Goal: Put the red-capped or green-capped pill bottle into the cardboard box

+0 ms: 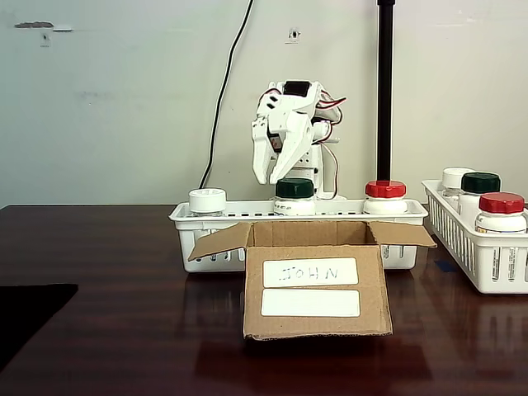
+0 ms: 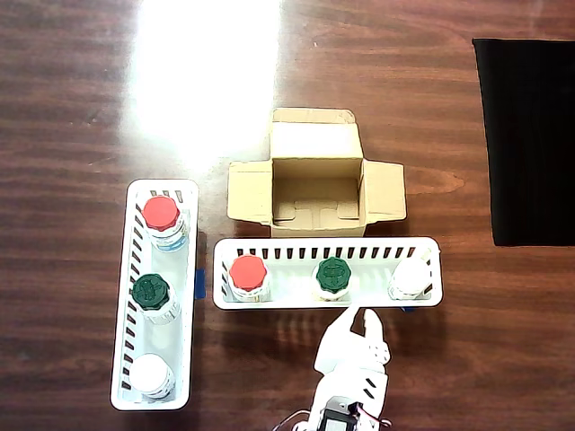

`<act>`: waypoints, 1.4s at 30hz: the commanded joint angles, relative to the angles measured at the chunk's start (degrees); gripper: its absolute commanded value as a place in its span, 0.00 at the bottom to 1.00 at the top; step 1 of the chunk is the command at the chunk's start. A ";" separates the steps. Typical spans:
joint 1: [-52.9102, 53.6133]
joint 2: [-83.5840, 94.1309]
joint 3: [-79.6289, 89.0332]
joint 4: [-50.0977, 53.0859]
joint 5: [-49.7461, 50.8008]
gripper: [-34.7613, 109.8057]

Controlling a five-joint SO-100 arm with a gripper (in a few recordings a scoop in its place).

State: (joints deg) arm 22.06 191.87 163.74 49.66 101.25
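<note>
My tool (image 1: 272, 175) hangs with fingers nearly closed, clear air around it, just short of the green-capped bottle (image 1: 294, 196) in the basket (image 2: 235, 301); red-capped bottle (image 2: 247, 275) beside, open cardboard box (image 2: 315, 158) beyond the basket's far edge.

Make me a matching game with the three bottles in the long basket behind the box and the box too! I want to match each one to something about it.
Things:
1. red-capped bottle
2. green-capped bottle
3. white-capped bottle
4. cardboard box

Clues, overhead view:
A. flaps open, nothing inside
B. middle of the basket, nearest the gripper
C. basket's right end
D. basket's left end

Pairs: 1-C, 2-B, 3-D, 4-A
</note>
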 commanded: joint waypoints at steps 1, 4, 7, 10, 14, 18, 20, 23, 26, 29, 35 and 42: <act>-2.81 4.04 -8.09 3.87 0.26 0.49; -7.03 -2.02 -14.50 5.01 -2.81 0.58; -11.60 -7.12 -18.72 3.69 -5.19 0.64; -15.29 -10.72 -19.16 -0.62 -6.06 0.65; -18.90 -12.92 -15.29 -7.73 -5.71 0.65; -19.95 -18.02 -10.90 -17.49 -4.04 0.65; -20.13 -24.17 -11.87 -22.32 -3.87 0.65; -19.78 -35.51 -15.73 -28.48 -3.43 0.65; -18.90 -43.86 -16.79 -35.86 -2.37 0.65; -18.81 -49.39 -16.87 -40.61 -1.32 0.65; -15.91 -51.86 -16.61 -42.54 1.93 0.65; -10.90 -46.14 -17.05 -35.95 4.22 0.65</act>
State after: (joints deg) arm 8.09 140.98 149.77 11.25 103.62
